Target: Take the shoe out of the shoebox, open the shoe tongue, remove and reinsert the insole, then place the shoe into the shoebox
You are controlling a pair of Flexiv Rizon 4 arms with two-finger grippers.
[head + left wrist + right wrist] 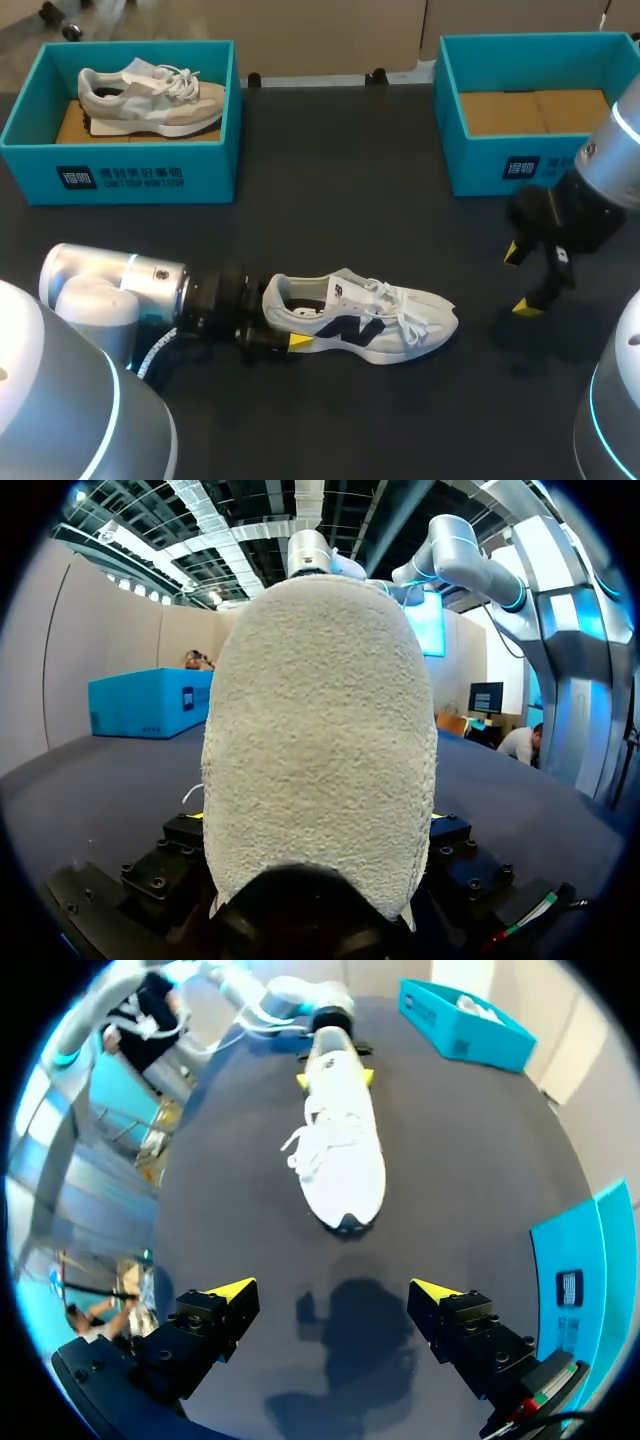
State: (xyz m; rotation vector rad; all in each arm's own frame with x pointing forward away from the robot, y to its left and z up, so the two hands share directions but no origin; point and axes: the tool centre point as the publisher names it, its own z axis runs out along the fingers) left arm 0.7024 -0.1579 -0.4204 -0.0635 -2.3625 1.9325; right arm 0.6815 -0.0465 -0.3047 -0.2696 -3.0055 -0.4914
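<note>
A dark, matte bench (330, 210) is seen carrying three things. A white sneaker (375, 318) with a dark side marking is stood on its sole in the near middle of the bench. Its heel is turned toward the left side and its toe toward the right, and its white laces are spilled loosely over one side. Two teal shoeboxes are set along the far edge, well apart from each other and from the sneaker. The left shoebox (140, 175) is placed at the far left corner and the right shoebox (490, 165) at the far right. Both are stood open-topped, each with a dark label on its near wall.
</note>
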